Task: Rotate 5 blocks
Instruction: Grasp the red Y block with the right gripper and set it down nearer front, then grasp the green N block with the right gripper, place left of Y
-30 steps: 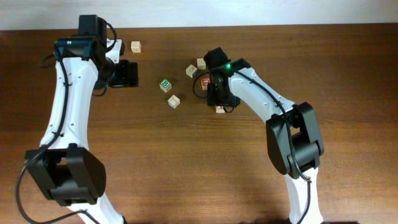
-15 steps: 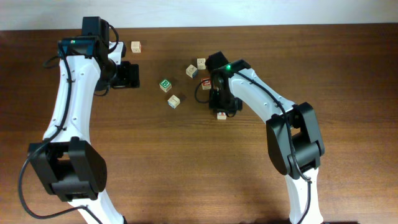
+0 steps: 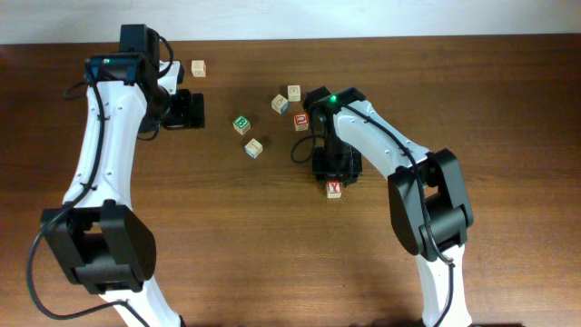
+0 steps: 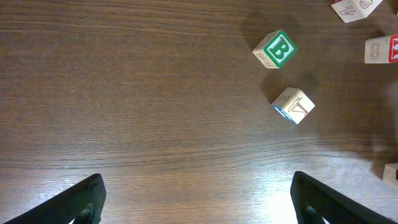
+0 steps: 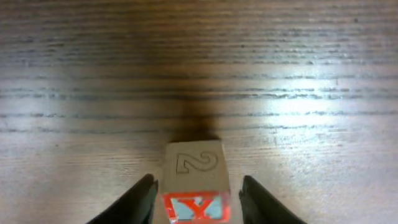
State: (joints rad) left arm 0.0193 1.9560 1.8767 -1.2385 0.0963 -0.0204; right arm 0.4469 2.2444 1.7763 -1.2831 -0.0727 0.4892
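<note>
My left gripper (image 4: 196, 198) hangs wide open, empty, left of the green B cube (image 3: 241, 123). Lower right of that cube, the red Y block (image 3: 334, 188) has shifted outward. The right gripper (image 5: 199, 186) has just loosened around it, so I judge that rotation finished.

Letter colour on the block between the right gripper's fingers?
Red: a red Y on the block, clearest in the right wrist view.
</note>
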